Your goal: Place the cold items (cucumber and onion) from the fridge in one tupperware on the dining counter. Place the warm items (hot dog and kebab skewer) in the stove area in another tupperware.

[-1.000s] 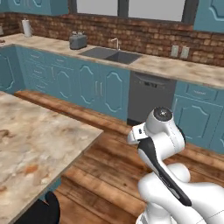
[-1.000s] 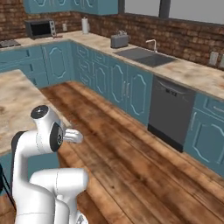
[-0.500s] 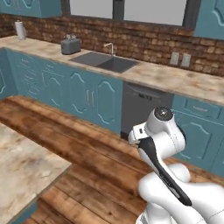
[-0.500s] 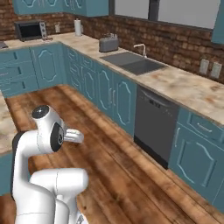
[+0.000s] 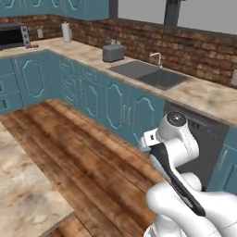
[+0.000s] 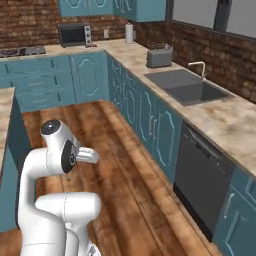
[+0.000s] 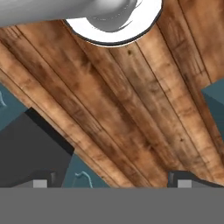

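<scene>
Dining counter [image 5: 23, 199] shows as a marbled beige corner at lower left of the left base view; its teal base edge [image 6: 6, 150] sits at far left in the right base view. Gripper [image 7: 109, 181] points down at the wood floor [image 7: 131, 109] — jaws spread wide, nothing between them. Beyond — wall counter with sink [image 6: 192, 90], toaster [image 6: 159, 56], microwave [image 6: 73, 35], dishwasher [image 6: 205, 180].

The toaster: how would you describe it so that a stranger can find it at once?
Follow the long beige wall counter under the brick wall to the sink. Just beyond the sink stands the toaster, a small grey box, unlike the black microwave and the white paper roll.
</scene>
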{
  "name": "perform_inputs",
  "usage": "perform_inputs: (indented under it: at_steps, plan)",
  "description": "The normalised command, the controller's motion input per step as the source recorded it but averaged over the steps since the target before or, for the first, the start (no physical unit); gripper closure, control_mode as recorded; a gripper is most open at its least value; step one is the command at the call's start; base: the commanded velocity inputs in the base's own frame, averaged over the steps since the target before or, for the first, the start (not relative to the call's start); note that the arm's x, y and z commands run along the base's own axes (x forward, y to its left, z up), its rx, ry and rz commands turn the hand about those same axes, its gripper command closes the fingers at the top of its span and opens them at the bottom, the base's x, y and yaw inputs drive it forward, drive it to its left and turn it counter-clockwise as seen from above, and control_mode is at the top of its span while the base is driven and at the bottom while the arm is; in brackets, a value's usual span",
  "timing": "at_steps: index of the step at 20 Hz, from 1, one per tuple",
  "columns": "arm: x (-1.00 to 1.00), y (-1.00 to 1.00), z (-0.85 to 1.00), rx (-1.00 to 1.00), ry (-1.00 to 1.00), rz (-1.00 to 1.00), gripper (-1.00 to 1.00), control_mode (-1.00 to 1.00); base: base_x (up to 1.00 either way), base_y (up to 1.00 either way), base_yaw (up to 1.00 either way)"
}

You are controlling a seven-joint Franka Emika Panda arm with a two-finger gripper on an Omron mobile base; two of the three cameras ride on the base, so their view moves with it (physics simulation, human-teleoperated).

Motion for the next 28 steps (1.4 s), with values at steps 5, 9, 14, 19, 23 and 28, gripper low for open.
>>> perform_inputs:
  at_steps: [5,9,14,19,23,28]
  plan:
    - [0.0,0.0,0.0,0.0,0.0,0.0,-1.0,1.0,1.0,0.0,0.39]
    - [0.0,0.0,0.0,0.0,0.0,0.0,-1.0,1.0,1.0,0.0,0.35]
    - [0.0,0.0,0.0,0.0,0.0,0.0,-1.0,1.0,1.0,0.0,0.31]
    - [0.0,0.0,0.0,0.0,0.0,0.0,-1.0,1.0,1.0,0.0,0.24]
    - [0.0,0.0,0.0,0.0,0.0,0.0,-1.0,1.0,1.0,0.0,0.22]
    - [0.0,0.0,0.0,0.0,0.0,0.0,-1.0,1.0,1.0,0.0,0.22]
